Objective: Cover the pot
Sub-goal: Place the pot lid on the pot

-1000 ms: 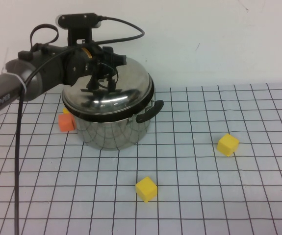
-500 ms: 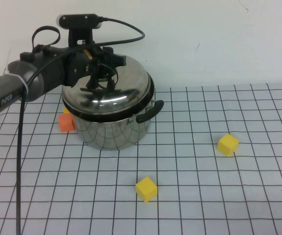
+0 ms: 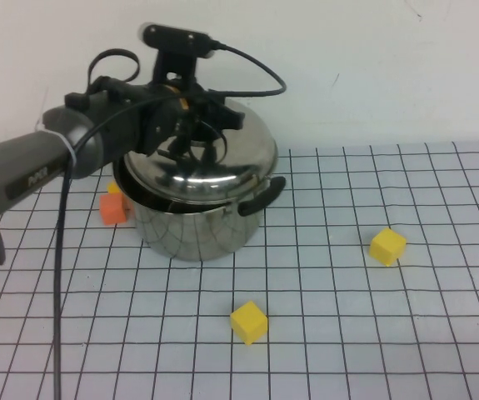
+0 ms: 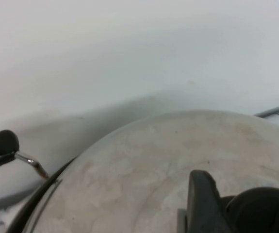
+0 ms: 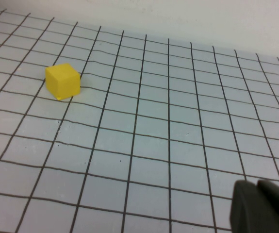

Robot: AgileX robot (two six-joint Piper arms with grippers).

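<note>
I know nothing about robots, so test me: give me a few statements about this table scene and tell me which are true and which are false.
1. The left gripper is over the lid, at its knob. True.
2. The lid sits flat and fully closed on the pot. False: it is tilted, shifted to the right, with a dark gap open at the pot's left front.
3. Three yellow cubes lie on the grid mat. True: the high view shows two out in the open, the near yellow cube and the right yellow cube; a bit of the third peeks out behind the orange cube.
4. The orange cube sits left of the pot. True.
5. The right gripper is holding a cube. False: it hovers over bare mat, holding nothing.
</note>
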